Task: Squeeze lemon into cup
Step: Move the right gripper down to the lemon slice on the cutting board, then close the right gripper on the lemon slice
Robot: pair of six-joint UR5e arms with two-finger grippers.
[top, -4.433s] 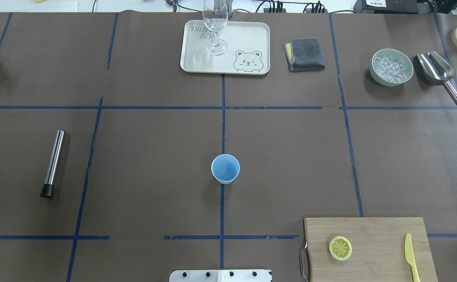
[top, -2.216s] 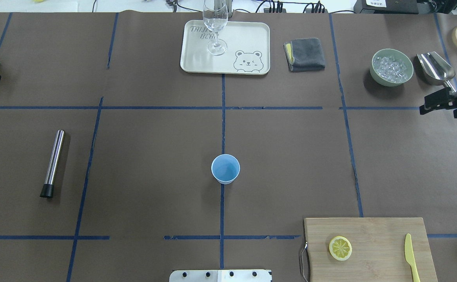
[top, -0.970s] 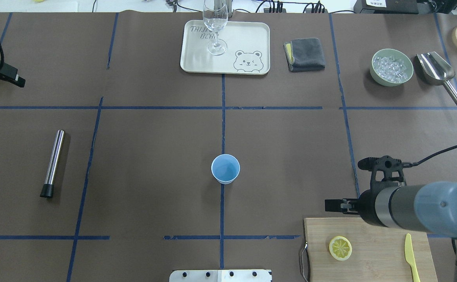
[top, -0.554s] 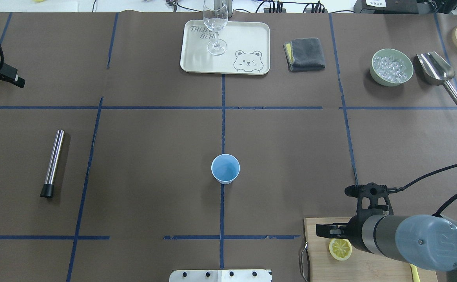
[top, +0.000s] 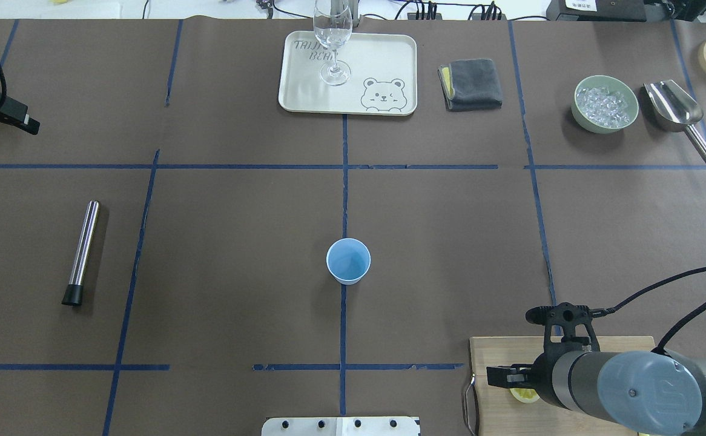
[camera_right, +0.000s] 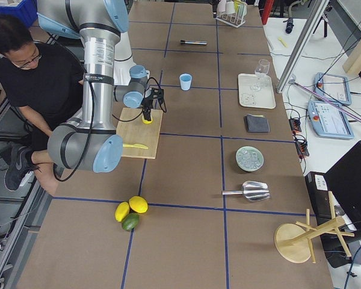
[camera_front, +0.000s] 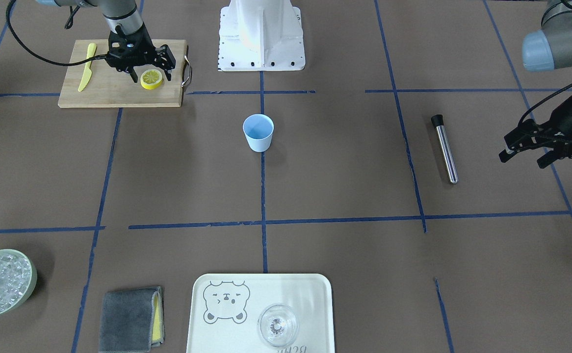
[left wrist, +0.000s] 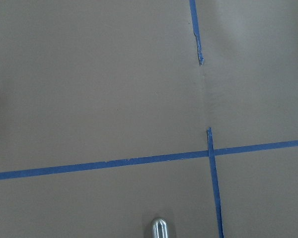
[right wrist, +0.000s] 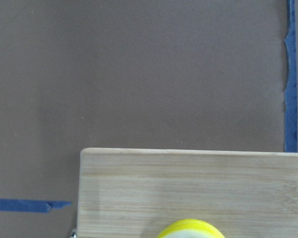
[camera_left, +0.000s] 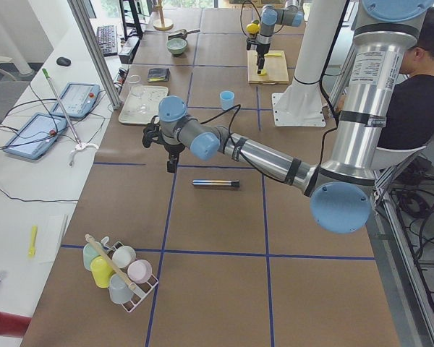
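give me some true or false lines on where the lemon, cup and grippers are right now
The lemon lies on the cutting board. True.
The cup stands on the tray. False: it stands on the bare table; the glass is on the tray.
The right gripper is open over the lemon. True.
The left gripper holds the metal tube. False: the tube lies on the table, apart from that open gripper.
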